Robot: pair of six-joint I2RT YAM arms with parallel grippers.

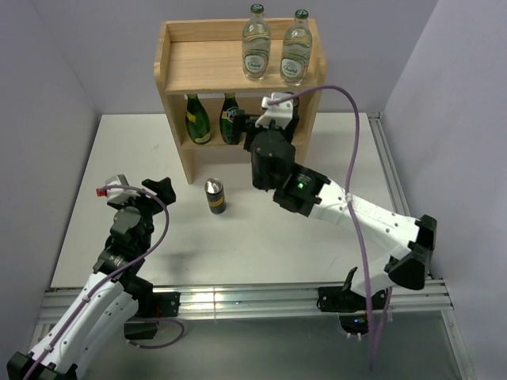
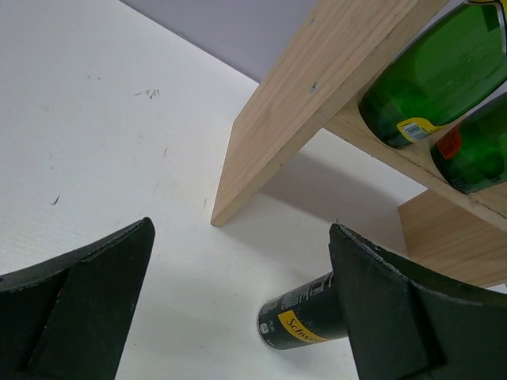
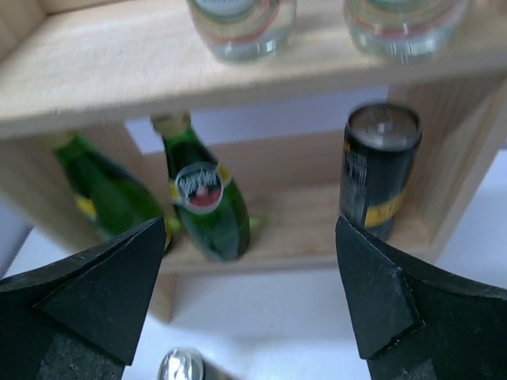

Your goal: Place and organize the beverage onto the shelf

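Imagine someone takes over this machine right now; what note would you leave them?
Left gripper: open, empty, near the table can.
Right gripper: open, empty, facing the lower board of the shelf.
Top board: two clear bottles.
Lower board: two green bottles and the shelved can.
Done: five of six drinks shelved.
Left: the table can, probably into the gap beside the shelved can.

Bright, even light — soft shadows; right wrist view slightly blurred.
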